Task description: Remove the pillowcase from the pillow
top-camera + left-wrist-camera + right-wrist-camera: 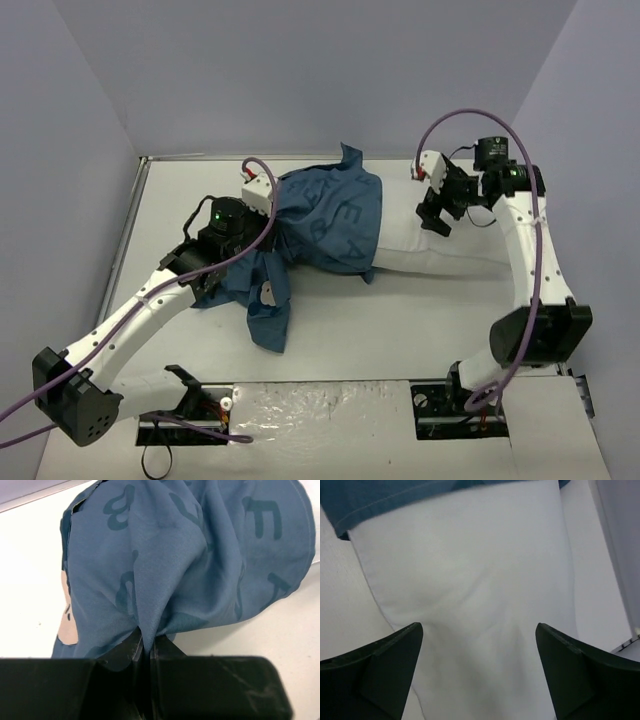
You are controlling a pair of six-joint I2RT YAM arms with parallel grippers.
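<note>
Left arm and right arm were white with black joints, purple cables looping; right gripper was black.

Pillow lies lengthwise across the white table, its right half bare. Pillowcase covers only the pillow's left half, bunched and creased, hem crossing the pillow's middle; dark letters show on the blue cloth. One flap pokes out past the pillow's far edge; a longer tail trails from the pillow's left end toward the near side. Left gripper at the pillow's left end, tips buried in cloth. Right gripper over the pillow's bare half, near its far edge, contact unclear. Purple cable arcs beyond the pillow's right end
</note>
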